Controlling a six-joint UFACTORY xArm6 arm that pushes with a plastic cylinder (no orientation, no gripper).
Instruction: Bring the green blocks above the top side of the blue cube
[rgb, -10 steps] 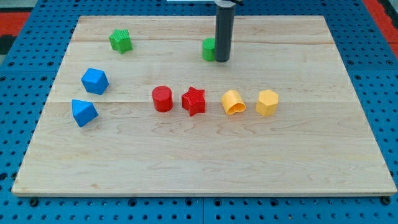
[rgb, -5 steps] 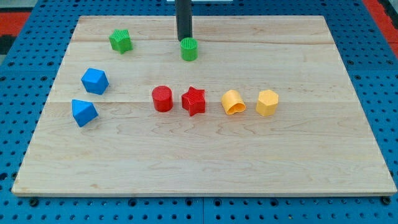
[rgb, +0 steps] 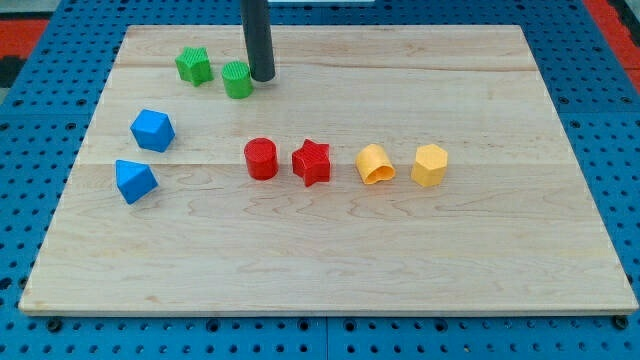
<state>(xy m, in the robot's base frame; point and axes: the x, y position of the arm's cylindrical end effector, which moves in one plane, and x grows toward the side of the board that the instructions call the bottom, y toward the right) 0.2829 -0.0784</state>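
A green star block (rgb: 194, 65) sits near the view's top left. A green cylinder (rgb: 237, 79) stands just to its right, a small gap between them. My tip (rgb: 262, 77) touches the cylinder's right side. A blue cube (rgb: 152, 130) lies at the left, below the green star. A second blue block (rgb: 134, 181), angular in shape, lies just below it.
A red cylinder (rgb: 261, 158) and a red star (rgb: 312, 162) sit mid-board. A yellow rounded block (rgb: 375, 164) and a yellow hexagonal block (rgb: 429, 165) lie to their right. The wooden board (rgb: 330, 260) rests on a blue pegboard.
My tip has moved left across the top of the board, and the green cylinder has slid left with it, ending close to the green star.
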